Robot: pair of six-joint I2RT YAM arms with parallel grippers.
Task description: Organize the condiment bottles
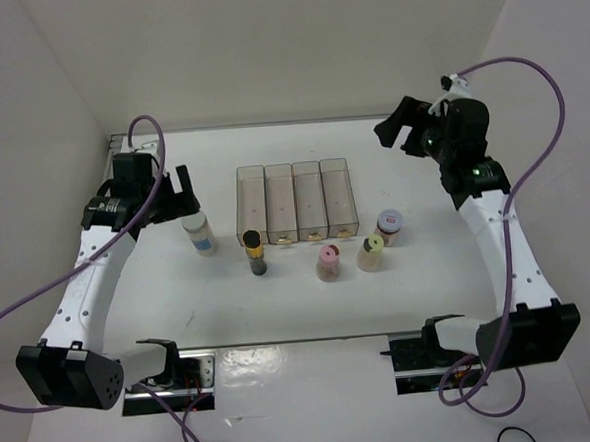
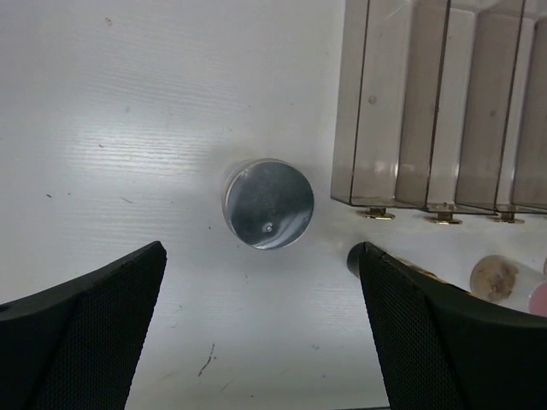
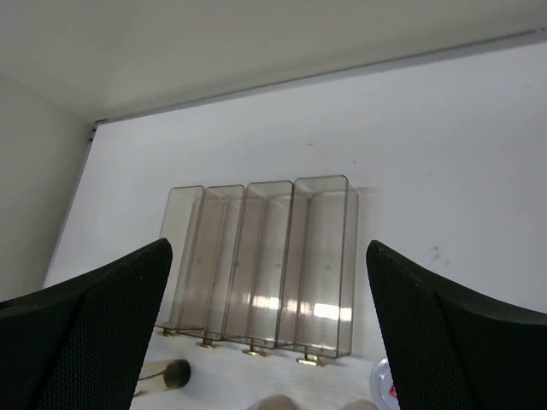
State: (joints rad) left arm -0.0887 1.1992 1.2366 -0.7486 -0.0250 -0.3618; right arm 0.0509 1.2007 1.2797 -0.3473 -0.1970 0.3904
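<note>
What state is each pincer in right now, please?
Left pincer: open, holding nothing, aimed at the silver-capped bottle.
Right pincer: open, holding nothing.

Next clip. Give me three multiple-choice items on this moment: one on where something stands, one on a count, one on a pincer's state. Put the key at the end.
1. Where does the silver-capped bottle stand relative to the clear rack?
A) inside a compartment
B) on the table, left of it
C) on top of it

2. How many condiment bottles are in the top view?
A) three
B) four
C) five

3. What state is the left pincer in?
A) open, above the silver-capped bottle
B) shut on the rack's wall
C) out of view

Key:
1 B: the top view shows it on the table beside the rack's left wall.
2 C: the top view shows five, all outside the rack.
3 A: the left wrist view shows the fingers wide apart, with the silver cap below them.
</note>
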